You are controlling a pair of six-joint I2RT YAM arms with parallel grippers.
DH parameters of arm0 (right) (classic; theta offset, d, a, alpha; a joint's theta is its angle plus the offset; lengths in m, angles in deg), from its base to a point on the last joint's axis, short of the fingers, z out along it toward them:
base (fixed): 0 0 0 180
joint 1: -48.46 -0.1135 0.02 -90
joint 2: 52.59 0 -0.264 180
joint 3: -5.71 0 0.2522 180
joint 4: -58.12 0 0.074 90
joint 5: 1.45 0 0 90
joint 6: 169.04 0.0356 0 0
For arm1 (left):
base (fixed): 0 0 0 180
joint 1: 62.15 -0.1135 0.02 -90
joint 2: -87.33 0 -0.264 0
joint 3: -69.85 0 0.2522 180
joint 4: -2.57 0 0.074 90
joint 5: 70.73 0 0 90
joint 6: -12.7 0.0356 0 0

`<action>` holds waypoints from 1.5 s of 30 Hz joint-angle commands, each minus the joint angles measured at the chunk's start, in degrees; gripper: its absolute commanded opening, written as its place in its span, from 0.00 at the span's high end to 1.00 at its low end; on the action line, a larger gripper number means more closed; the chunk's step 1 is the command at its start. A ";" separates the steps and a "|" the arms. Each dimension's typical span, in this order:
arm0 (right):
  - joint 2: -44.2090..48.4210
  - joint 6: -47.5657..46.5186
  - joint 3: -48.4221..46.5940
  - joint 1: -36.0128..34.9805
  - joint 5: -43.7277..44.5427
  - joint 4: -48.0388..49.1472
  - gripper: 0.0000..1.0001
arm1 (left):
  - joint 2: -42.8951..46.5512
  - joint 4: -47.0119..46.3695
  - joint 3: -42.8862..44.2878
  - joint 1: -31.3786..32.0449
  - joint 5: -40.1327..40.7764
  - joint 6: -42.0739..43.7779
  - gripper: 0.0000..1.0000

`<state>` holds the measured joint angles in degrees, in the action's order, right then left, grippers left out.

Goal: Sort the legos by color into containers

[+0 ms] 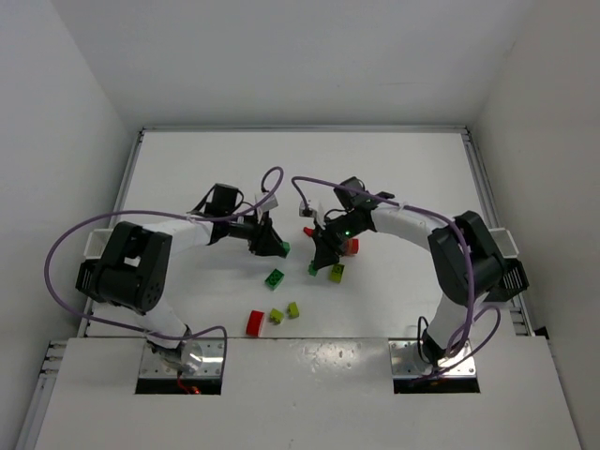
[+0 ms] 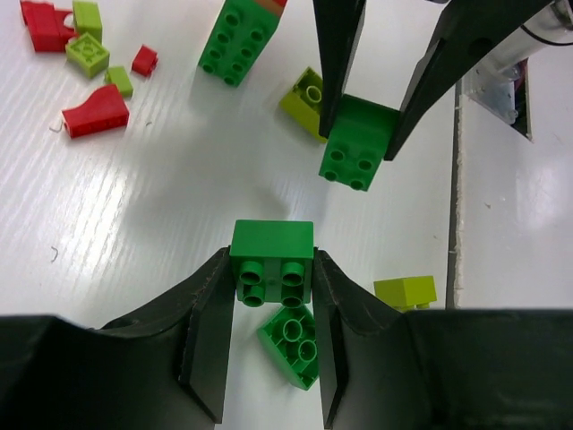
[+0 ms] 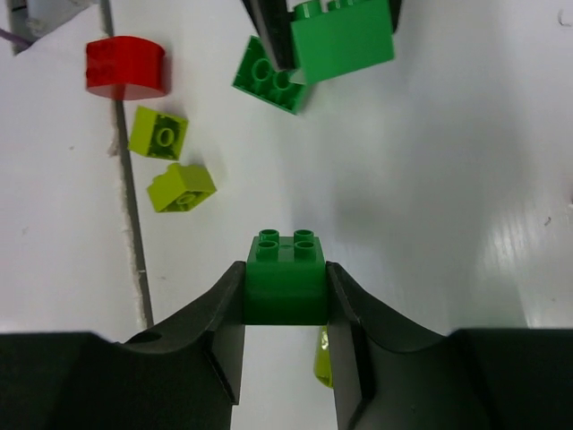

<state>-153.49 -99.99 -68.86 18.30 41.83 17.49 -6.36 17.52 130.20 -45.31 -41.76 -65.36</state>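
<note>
Pinches a green brick [image 2: 271,246] in the left fingers [image 2: 201,331] and a second green brick [image 3: 285,287] in the right fingers [image 3: 224,331], both mid-desk [image 1: 394,169], with a red brick [image 1: 255,322] by the near edge.

A robot lab test cell.
Bare white walls [image 1: 56,141] box in a white table [image 1: 394,178]; left arm [image 1: 131,267] and right arm [image 1: 464,258] are bolted to metal plates [image 1: 403,362] at its near edge, purple cables [image 1: 52,255] looping off them.

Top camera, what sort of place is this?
Likely a robot lab cell: a white table boxed in by white panels, a left arm and right arm bolted at its near edge, and loose toy bricks between them.
</note>
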 commanded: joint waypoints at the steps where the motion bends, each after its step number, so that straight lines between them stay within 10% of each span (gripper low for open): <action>1: 0.09 1.88 -2.38 0.18 2.59 3.23 0.62 | -1.05 -0.75 0.87 0.03 0.12 0.80 0.65; 11: 8.16 0.56 -1.07 1.24 7.78 1.22 0.40 | -2.90 1.27 2.45 2.32 2.05 1.94 0.38; 22: 18.81 9.44 9.48 10.63 12.35 8.94 0.42 | 0.09 -16.74 0.78 8.81 9.08 -8.25 0.28; 30: 22.06 10.58 12.39 19.07 9.28 4.91 0.42 | -8.42 -10.26 14.92 15.15 13.22 1.93 0.24; 31: 22.06 10.58 12.39 21.25 7.62 4.03 0.42 | -9.05 -10.24 15.89 15.15 14.01 3.42 0.01; 45: 20.23 4.78 9.66 32.52 -2.23 -5.29 0.42 | -19.86 -5.41 24.16 20.16 12.52 16.71 0.01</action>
<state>-133.15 -92.51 -56.65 49.80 43.62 13.86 -25.64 12.12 152.50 -26.84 -27.82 -53.05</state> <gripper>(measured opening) 0.588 0.986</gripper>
